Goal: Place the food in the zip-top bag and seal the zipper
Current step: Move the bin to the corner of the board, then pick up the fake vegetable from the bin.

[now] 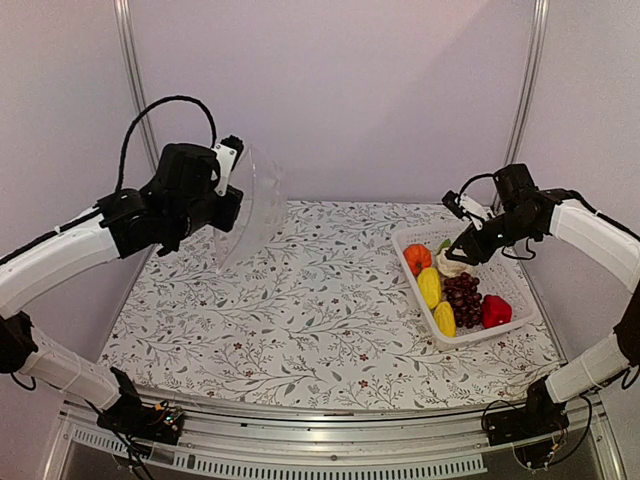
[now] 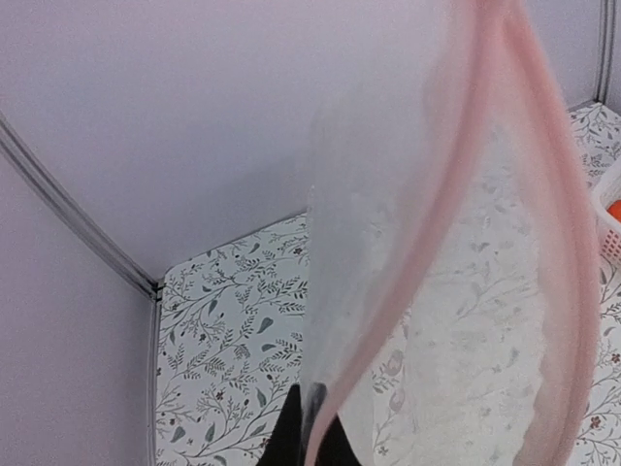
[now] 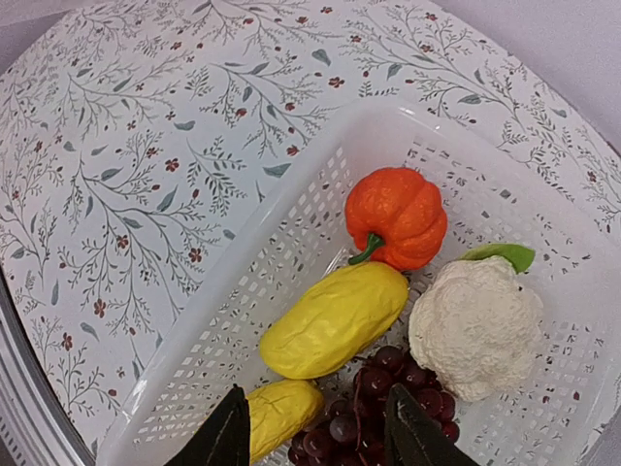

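My left gripper (image 1: pixel 232 186) is raised above the table's back left and shut on the edge of the clear zip-top bag (image 1: pixel 250 205), which hangs from it. In the left wrist view its dark fingers (image 2: pixel 291 437) pinch the bag (image 2: pixel 456 330) by the pinkish zipper (image 2: pixel 466 194), whose two strips stand apart. My right gripper (image 1: pixel 462 250) hangs open over the food, its tips (image 3: pixel 320 437) straddling the dark purple grapes (image 3: pixel 388 398). Around them lie two yellow pieces (image 3: pixel 335 318) (image 3: pixel 281 413), the orange piece (image 3: pixel 398 216) and the white cauliflower (image 3: pixel 475 325). The red piece (image 1: pixel 496 311) shows only from the top.
All the food lies in a white lattice basket (image 1: pixel 512 278) at the table's right, whose rim (image 3: pixel 243 291) shows in the right wrist view. The flowered tablecloth (image 1: pixel 320 310) covers the table. Metal posts and pale walls close the back.
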Available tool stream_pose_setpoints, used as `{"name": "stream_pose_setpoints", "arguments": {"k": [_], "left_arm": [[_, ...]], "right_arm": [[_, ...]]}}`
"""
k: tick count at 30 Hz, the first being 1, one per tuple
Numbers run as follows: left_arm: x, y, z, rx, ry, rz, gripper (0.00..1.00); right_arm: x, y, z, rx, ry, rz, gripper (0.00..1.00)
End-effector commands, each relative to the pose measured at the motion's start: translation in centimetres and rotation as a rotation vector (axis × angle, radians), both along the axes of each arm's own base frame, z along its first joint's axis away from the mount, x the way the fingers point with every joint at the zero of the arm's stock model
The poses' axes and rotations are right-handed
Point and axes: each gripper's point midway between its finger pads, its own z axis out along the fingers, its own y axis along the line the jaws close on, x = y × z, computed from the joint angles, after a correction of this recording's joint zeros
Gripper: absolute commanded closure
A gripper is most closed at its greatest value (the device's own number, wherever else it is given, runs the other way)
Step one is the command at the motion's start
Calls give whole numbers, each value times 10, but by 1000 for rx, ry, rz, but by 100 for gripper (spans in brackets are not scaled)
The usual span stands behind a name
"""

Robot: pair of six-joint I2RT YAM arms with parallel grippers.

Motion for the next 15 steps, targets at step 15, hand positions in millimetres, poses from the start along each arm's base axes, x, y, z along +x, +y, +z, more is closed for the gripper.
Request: {"name": "stream_pose_setpoints", "arguments": {"k": [15], "left_arm": [[-24, -141, -82, -55, 360, -445, 100]], "right_arm": [[75, -3, 40, 131, -187, -201, 32]]}}
